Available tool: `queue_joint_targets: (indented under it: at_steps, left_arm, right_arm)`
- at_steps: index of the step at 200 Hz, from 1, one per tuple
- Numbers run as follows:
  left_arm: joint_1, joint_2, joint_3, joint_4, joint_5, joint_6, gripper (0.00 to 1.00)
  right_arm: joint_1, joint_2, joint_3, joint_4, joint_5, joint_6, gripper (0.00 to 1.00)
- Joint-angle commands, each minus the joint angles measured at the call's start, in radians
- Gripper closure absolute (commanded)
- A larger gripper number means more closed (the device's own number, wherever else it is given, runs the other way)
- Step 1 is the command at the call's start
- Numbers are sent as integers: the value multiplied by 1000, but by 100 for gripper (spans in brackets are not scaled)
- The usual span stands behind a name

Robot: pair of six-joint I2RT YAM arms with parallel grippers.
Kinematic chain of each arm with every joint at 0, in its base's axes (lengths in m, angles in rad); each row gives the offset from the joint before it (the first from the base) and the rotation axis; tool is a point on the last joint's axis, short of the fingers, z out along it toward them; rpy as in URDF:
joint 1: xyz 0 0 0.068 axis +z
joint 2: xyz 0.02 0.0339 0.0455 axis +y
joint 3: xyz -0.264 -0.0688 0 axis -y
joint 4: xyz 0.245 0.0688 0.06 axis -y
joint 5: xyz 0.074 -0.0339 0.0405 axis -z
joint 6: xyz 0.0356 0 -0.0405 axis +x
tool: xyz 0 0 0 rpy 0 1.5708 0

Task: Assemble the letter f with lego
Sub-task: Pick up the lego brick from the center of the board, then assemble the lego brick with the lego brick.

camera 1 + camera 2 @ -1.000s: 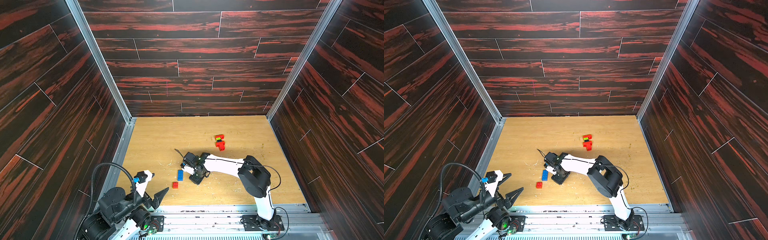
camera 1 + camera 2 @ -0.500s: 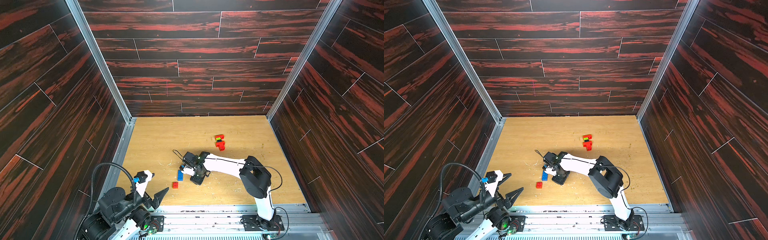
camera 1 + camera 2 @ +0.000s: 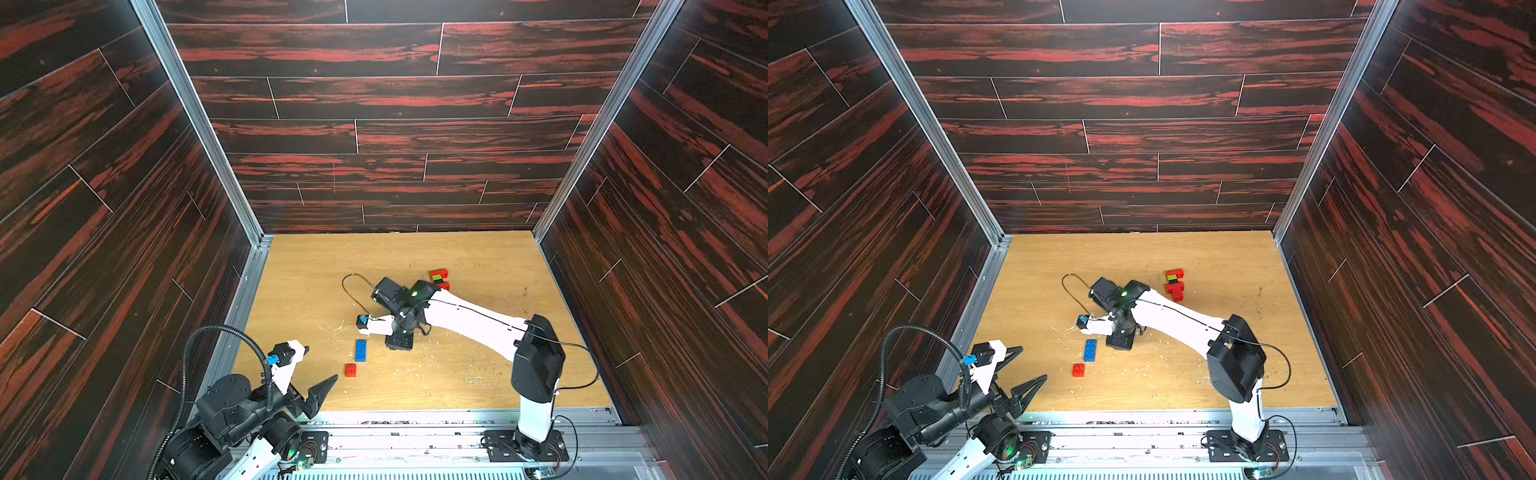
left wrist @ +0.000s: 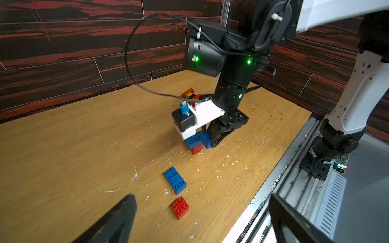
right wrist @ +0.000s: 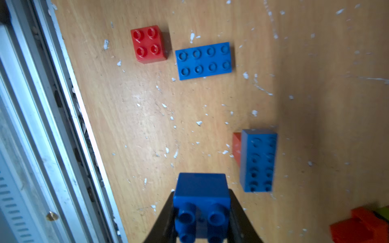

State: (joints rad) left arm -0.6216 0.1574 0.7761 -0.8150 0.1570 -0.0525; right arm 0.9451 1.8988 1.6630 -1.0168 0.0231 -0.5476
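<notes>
My right gripper [image 5: 201, 210] is shut on a blue square lego brick [image 5: 201, 195] whose studs face the wrist camera. It hangs low over the table beside a blue oblong brick [image 5: 257, 160] stacked on a red brick [image 5: 236, 147]. In the left wrist view the held brick [image 4: 206, 138] sits close against that stack [image 4: 192, 141]. A loose blue oblong brick [image 3: 360, 350] and a red square brick [image 3: 350, 370] lie flat nearer the front. My left gripper [image 3: 322, 363] is open and empty at the front left.
A small stack of red bricks with lime green and black [image 3: 1174, 282] stands behind the right wrist. The metal rail [image 3: 415, 417] runs along the table's front edge. Dark panel walls close in three sides. White flecks litter the wood.
The right arm has shifted a little, its wrist drawn back and up, the blue square brick still in its jaws. The loose bricks and the left arm have not moved.
</notes>
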Motion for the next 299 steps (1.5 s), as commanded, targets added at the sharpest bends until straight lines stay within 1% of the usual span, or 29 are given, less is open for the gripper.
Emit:
queue_joint_targets:
  at_steps: [1, 31, 71, 211, 299]
  left_arm:
    - [-4, 3, 4, 4, 2, 3, 0]
    - [-3, 4, 6, 4, 3, 4, 0]
    - [-3, 11, 6, 4, 4, 3, 0]
    - [-2, 13, 6, 3, 2, -1, 0]
    - [-3, 12, 6, 4, 1, 0, 0]
  right_arm:
    - [-42, -21, 34, -54, -51, -107, 70]
    - [-89, -18, 47, -39, -64, -160, 70]
    - [-110, -3, 22, 16, -73, -196, 70]
    - [-118, 146, 87, 41, -38, -204, 70]
    - [-117, 186, 110, 38, -18, -212, 70]
